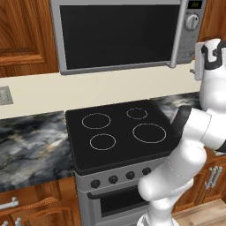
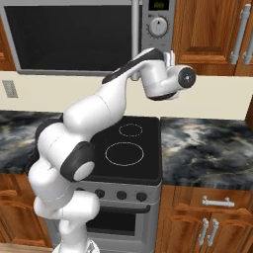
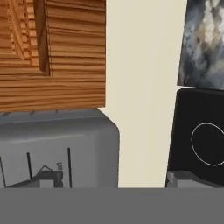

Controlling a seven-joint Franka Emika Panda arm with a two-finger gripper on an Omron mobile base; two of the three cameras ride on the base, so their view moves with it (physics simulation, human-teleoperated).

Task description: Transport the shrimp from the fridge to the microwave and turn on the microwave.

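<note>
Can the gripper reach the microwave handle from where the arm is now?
Probably yes: the gripper is raised just beside the microwave handle, and nothing stands between them. The microwave door is shut.

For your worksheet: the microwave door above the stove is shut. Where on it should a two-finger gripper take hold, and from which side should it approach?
Grip the long bar handle at the right edge of the microwave door. It runs upright and seems to stand proud of the glass, so approaching from the front, one finger on each side of the bar, looks best.

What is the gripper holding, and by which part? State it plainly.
Nothing is held: the gripper is open, with nothing between its fingers, near the microwave.
</note>
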